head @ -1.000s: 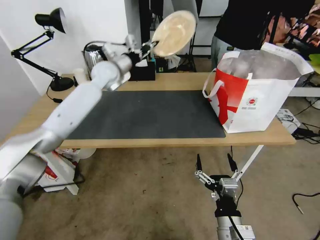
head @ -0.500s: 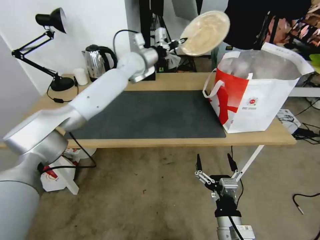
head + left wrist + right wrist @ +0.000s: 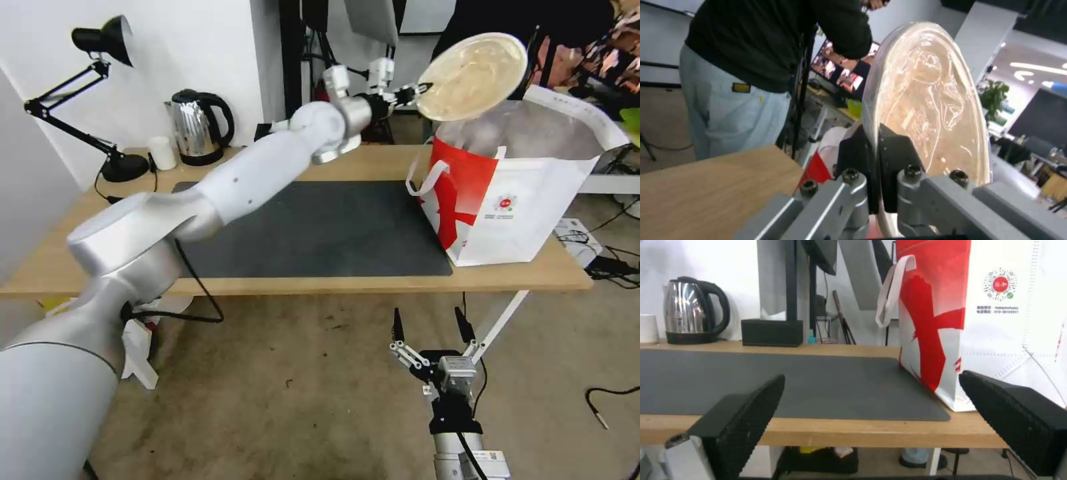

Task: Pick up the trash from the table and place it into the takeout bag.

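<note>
The left pincer [image 3: 420, 89] is clamped on the rim of the round beige-brown bowl [image 3: 472, 76], which it holds tilted on edge in the air, above the near-left lip of the takeout bag [image 3: 527, 200]. In the left wrist view, the black fingers [image 3: 891, 156] pinch the bowl's thin edge [image 3: 925, 110] from both sides. The bag stands upright and open at about two o'clock on the bench [image 3: 373, 283], touching the right end of the dark grey mat [image 3: 320, 230]. The right pincer [image 3: 430, 328] hangs at about five o'clock, below the bench's front edge, fingers spread wide and holding nothing.
</note>
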Controlling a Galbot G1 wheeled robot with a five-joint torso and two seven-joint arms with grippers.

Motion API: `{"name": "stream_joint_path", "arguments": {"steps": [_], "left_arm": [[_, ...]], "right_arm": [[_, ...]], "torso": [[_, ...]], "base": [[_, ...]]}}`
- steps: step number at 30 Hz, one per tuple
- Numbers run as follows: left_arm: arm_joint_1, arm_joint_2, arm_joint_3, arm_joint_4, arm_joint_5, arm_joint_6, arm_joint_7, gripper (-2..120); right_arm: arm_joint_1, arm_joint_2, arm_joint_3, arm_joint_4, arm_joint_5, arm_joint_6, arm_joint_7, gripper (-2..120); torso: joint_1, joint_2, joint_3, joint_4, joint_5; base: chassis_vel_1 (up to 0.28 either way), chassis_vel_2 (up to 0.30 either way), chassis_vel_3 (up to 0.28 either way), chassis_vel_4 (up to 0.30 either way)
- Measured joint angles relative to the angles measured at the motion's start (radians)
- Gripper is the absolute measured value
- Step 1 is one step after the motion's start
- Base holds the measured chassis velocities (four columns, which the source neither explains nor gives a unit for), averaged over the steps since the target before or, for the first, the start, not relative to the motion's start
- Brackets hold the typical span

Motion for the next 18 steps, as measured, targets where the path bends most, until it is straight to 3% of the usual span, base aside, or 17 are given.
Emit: {"name": "stream_joint_path", "arguments": {"steps": [8,13,18], "left_arm": [[-0.024,-0.096,0.043,0.137,0.013,0.000,-0.002,0],[-0.037,-0.099,0.049,0.166,0.022,0.002,-0.040,0],[-0.044,-0.098,0.056,0.183,0.025,0.002,-0.076,0]], "right_arm": [[0.000,0.000,0.000,0.000,0.000,0.000,0.000,100],[0.000,0.000,0.000,0.000,0.000,0.000,0.000,100],[0.000,0.000,0.000,0.000,0.000,0.000,0.000,100]], "torso": [[0.000,0.000,0.000,-0.0005,0.0000],[0.000,0.000,0.000,0.0005,-0.0004],[0.000,0.000,0.000,-0.0001,-0.0003]], "base": [[0.000,0.000,0.000,0.000],[0.000,0.000,0.000,0.000],[0.000,0.000,0.000,0.000]]}}
